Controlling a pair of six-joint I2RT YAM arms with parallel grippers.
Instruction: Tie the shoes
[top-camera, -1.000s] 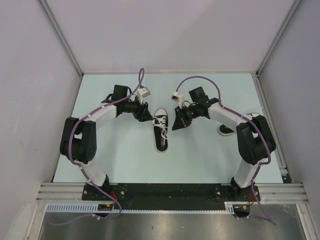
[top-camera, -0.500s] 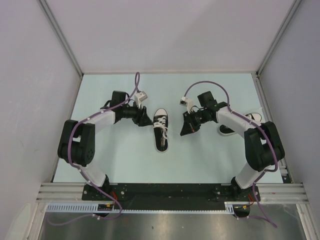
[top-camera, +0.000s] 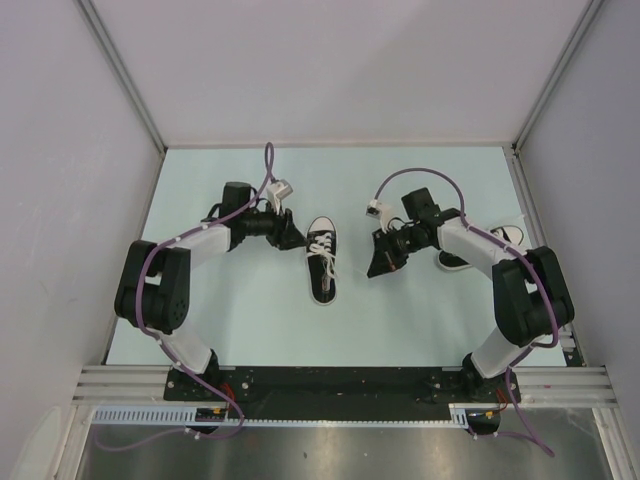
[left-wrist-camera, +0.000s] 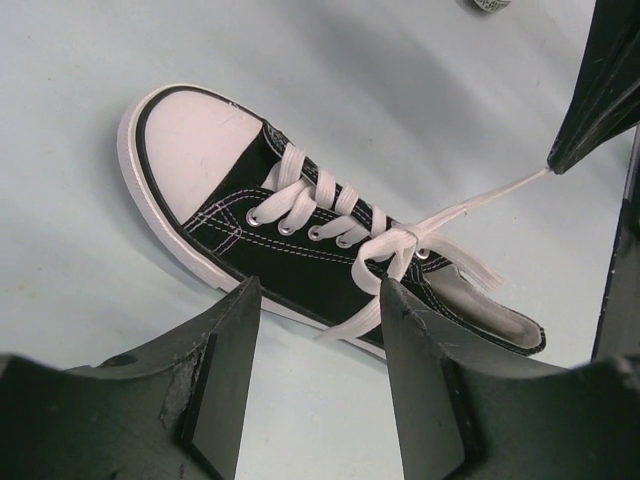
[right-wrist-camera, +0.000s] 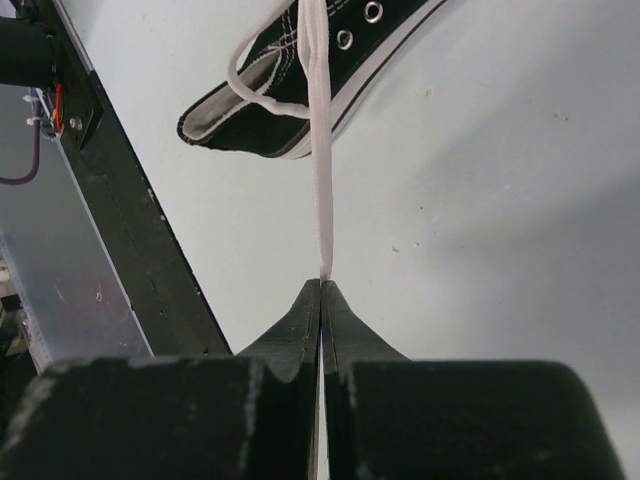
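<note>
A small black sneaker (top-camera: 322, 258) with a white toe cap lies mid-table, its white laces crossed in a loose first knot (left-wrist-camera: 392, 246). One lace (right-wrist-camera: 321, 160) runs taut from the knot to my right gripper (right-wrist-camera: 322, 283), which is shut on its end, right of the shoe (top-camera: 376, 268). My left gripper (left-wrist-camera: 320, 300) hovers open just left of the shoe (top-camera: 296, 238). The other lace end (left-wrist-camera: 352, 318) lies loose off the sole, just ahead of its gap. A second shoe (top-camera: 451, 260) is partly hidden behind my right arm.
Grey enclosure walls (top-camera: 60, 150) stand on three sides of the pale table (top-camera: 250, 310). The black mounting rail (right-wrist-camera: 130, 230) runs along the near edge.
My right gripper has drawn away from the shoe, to the right and toward the near edge, pulling its lace taut. The left gripper has shifted only slightly.
</note>
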